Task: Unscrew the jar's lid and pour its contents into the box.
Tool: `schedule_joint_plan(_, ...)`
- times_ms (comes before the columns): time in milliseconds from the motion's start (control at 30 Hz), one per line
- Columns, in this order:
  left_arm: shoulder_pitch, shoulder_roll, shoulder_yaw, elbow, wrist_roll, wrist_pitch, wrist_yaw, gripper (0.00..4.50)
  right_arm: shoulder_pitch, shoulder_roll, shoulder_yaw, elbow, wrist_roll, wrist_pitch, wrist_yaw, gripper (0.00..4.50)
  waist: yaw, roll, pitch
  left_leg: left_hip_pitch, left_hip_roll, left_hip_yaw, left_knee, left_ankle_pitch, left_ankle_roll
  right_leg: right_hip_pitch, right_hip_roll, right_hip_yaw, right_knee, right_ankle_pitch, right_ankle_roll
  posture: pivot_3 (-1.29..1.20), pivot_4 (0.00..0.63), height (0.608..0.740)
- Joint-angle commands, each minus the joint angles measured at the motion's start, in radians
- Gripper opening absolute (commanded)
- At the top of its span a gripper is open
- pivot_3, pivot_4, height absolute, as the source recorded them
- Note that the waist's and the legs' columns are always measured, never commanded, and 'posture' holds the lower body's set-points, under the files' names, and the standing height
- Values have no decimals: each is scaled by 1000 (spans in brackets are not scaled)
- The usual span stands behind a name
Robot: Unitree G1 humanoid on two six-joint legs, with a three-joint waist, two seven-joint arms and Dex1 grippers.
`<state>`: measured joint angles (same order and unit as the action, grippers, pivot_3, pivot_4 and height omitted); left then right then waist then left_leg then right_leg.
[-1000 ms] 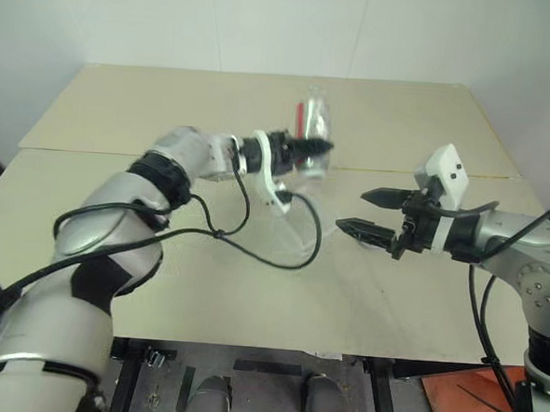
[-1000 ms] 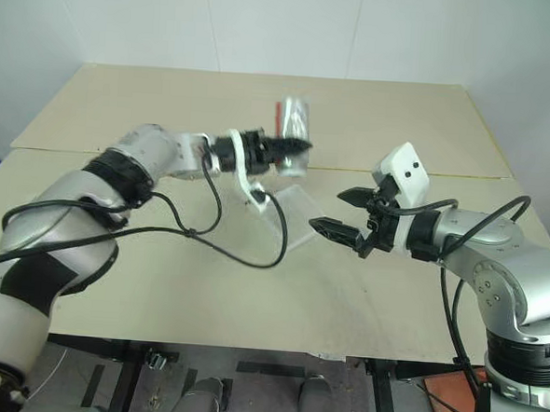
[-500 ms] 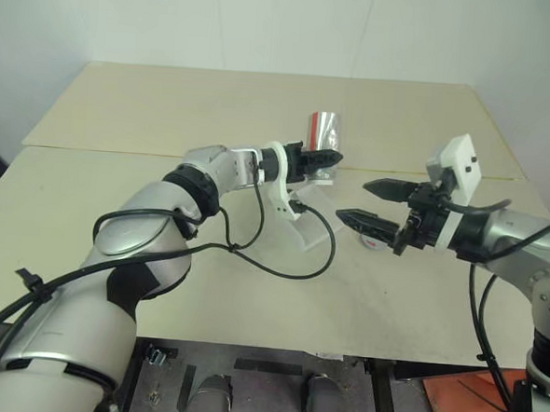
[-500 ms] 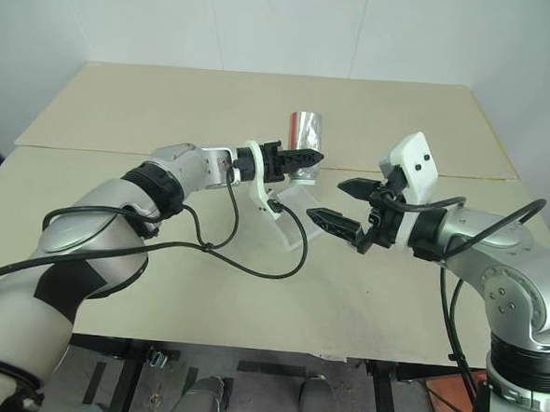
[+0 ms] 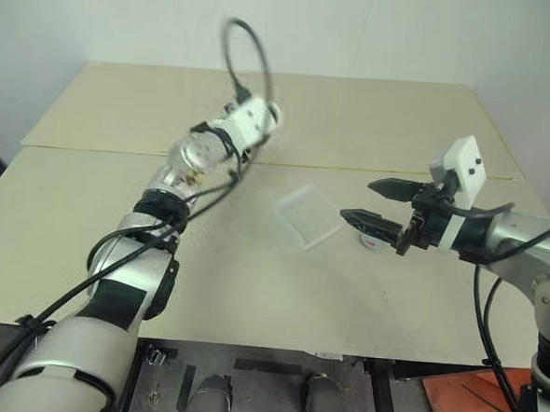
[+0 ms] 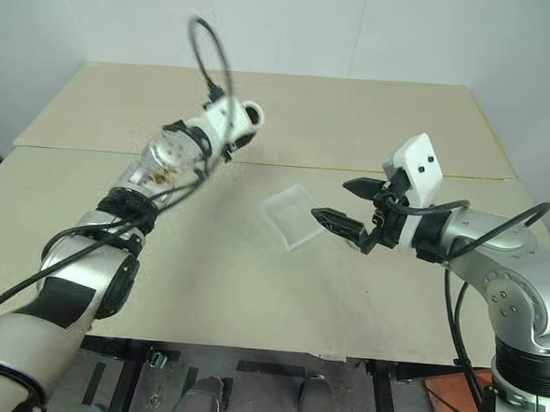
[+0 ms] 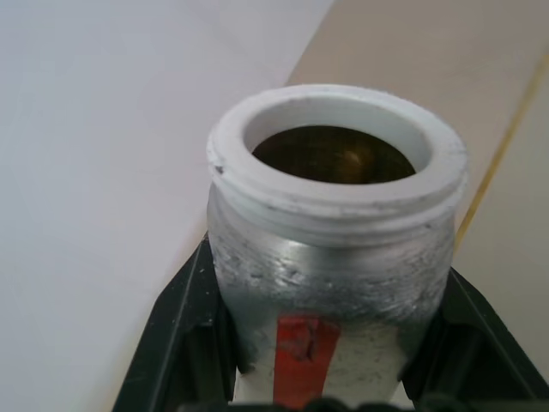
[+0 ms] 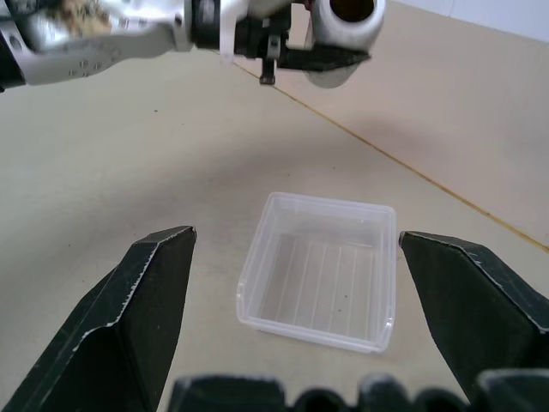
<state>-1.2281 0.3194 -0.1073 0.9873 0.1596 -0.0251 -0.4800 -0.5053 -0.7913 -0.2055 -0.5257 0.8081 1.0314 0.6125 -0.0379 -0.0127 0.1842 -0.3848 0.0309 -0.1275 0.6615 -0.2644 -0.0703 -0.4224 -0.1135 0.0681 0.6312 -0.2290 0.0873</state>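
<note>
Head views: swings the left arm up and away from the box (image 5: 307,215) since a second ago, and parks the right end effector (image 5: 380,205) beside it, spread wide and empty. Left wrist view: clamps the left end effector (image 7: 330,369) on the lidless jar (image 7: 330,215), apparently for pouring. Right wrist view: frames the box on the worktop (image 8: 103,172), with the jar well beyond it.

— Where do we find the box (image 5: 307,215)?
— On the near board of the table (image 5: 88,213), close to the seam, lying askew and apart from both arms.
— And our right gripper (image 5: 357,199)?
— Just beside the box, off its right edge, above the table, fingers spread wide and pointing left at it, nothing between them.
— Anything under it?
— A small pale round thing, which we take for the lid (image 5: 370,242), on the table below the lower finger.
— Our left arm (image 5: 199,155)?
— Raised and stretched away over the far board, its black cable (image 5: 247,46) looping above the wrist.
</note>
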Motion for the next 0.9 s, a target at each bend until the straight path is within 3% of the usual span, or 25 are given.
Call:
schedule_joint_plan(33,37,-27,175,-185,-226,362,-43,1952,8,-4,2,-25,-1,-38,14,4460,-10,0,0,0,0,0,0,0,0,0,0,0,0,0,0,0,150,740)
schedule_joint_plan(167,176,-31,158,-407,-235,479,-39,1952,-2,-10,5,-20,2,-41,29,4460,-32,0,0,3,0,0,0,0,0,1,0,0,1,0,0,0,150,740)
schedule_joint_plan(300,224,-24,138,-490,-230,488,-39,1952,-12,-18,6,-8,-2,-48,43,4460,-34,0,0,4,0,0,0,1,-1,1,1,0,1,0,-1,0,150,740)
schedule_joint_plan(433,214,8,71,-459,-142,313,-17,1952,-20,-17,19,-10,-8,-52,42,4460,-31,0,0,4,0,0,0,1,-2,1,0,0,0,0,-1,0,150,740)
schedule_joint_plan(500,206,39,-10,-438,-34,135,24,1952,-22,-21,17,-13,-6,-52,45,4460,-30,0,0,4,0,0,0,1,-2,1,0,0,0,0,-1,0,150,740)
schedule_joint_plan(633,74,208,-395,-314,535,-390,423,1952,-29,-54,9,-3,-4,-50,72,4460,-18,0,0,3,0,0,0,5,-8,1,0,0,-4,0,-1,0,150,740)
schedule_joint_plan(700,-6,222,-510,-217,692,-458,575,1952,-38,-60,13,10,-6,-54,77,4460,-6,0,0,3,0,1,0,4,-8,1,0,1,-4,1,-1,0,150,740)
schedule_joint_plan(800,-153,200,-775,-116,1037,-474,884,1952,-50,-60,22,15,-13,-59,80,4460,7,0,0,3,-1,0,0,1,-1,2,0,1,-4,2,1,0,150,740)
schedule_joint_plan(900,-198,173,-881,-73,1155,-496,1007,1952,-57,-52,25,14,-14,-56,70,4460,15,0,0,1,-1,1,0,1,-1,1,0,1,-3,2,2,0,150,740)
